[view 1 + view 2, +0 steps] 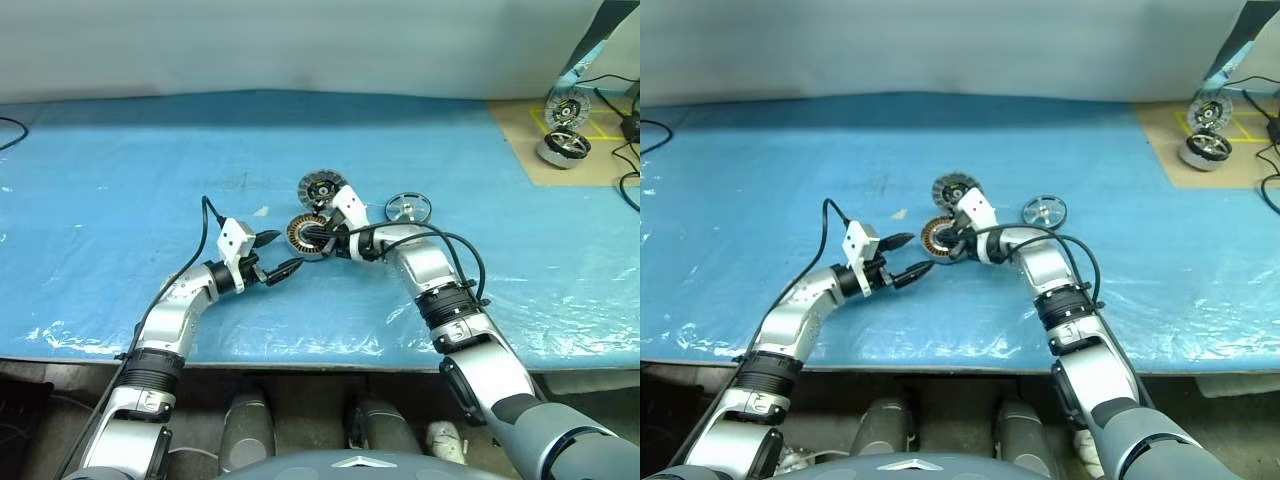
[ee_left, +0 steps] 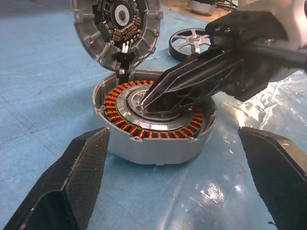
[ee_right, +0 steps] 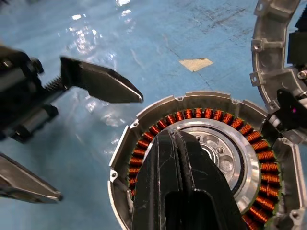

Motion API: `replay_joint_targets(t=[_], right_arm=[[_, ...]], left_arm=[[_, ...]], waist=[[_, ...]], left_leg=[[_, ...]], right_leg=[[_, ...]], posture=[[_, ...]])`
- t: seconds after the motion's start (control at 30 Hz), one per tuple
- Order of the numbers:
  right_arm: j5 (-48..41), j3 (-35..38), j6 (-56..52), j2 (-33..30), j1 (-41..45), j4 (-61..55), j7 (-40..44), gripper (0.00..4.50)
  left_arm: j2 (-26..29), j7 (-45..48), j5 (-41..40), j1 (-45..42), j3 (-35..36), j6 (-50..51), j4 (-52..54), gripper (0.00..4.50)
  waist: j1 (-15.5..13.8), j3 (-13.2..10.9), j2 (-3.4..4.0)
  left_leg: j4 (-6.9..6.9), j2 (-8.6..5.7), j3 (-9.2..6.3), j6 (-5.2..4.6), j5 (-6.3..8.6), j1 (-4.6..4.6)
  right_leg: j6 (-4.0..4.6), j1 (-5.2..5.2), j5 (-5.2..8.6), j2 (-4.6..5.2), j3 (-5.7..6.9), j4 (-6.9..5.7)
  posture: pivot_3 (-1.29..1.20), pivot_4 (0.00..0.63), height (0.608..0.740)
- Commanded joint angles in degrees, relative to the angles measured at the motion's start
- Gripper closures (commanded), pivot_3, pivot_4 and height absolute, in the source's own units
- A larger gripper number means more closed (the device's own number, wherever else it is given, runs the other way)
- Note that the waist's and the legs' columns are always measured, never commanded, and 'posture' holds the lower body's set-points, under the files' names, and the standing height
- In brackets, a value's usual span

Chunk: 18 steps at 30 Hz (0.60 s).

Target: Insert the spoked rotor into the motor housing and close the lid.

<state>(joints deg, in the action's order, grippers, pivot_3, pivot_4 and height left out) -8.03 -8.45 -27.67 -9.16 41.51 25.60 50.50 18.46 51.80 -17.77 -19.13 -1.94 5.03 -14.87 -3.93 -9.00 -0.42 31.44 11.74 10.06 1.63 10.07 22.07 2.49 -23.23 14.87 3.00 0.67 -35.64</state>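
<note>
A crinkled blue sheet [image 1: 120,200] covered the table. Head view: the spoked rotor [image 1: 408,208] lay at three o'clock of the motor housing [image 1: 305,236]. Left wrist: left gripper [image 2: 177,177] spread before copper windings, hinged ribbed lid [image 2: 116,25] upright. Right wrist: right gripper [image 3: 176,139] pressed together on the silver centre.

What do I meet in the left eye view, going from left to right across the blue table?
Left tool, open → motor housing with the shut right tool on its centre → spoked rotor → a second motor on the brown board at far right. The lid stands behind the housing, so I leave it out.
</note>
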Motion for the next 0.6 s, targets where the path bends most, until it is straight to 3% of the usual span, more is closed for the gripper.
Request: replay_joint_targets(t=[0.03, 0.43, 0.6], right_arm=[[-2.51, 0.97, -1.13, 0.28, -0.16, -3.80, 0.15, 4.45], [0.97, 1.79, 3.43, 0.67, 2.79, 2.82, -9.18, 4.45], [1.31, -0.28, 3.55, -0.52, 1.28, 1.97, -6.90, 4.45]], left_arm=[[0.53, 0.55, -0.34, -0.56, 0.50, -0.62, 1.09, 0.00], [0.81, 0.75, -0.60, -0.92, 0.60, -0.26, 1.50, 0.00], [0.52, 0.58, -0.54, -0.55, 0.29, -0.14, 1.92, 0.00]], waist=[[0.00, 0.00, -0.01], [0.03, -0.01, -0.01], [0.03, -0.02, -0.01]], left_leg=[[0.04, 0.01, -0.01, 0.01, 0.00, 0.05], [0.22, 0.01, -0.03, 0.22, 0.13, -0.03], [0.22, 0.01, -0.02, 0.22, 0.12, -0.02]], right_leg=[[0.00, -0.01, 0.00, -0.04, 0.06, -0.01], [-0.01, 0.09, -0.01, 0.11, 0.06, -0.05], [-0.01, 0.10, -0.01, 0.10, 0.06, -0.04]], posture=[[0.00, 0.150, 0.740], [0.00, 0.150, 0.740], [0.00, 0.150, 0.740]])
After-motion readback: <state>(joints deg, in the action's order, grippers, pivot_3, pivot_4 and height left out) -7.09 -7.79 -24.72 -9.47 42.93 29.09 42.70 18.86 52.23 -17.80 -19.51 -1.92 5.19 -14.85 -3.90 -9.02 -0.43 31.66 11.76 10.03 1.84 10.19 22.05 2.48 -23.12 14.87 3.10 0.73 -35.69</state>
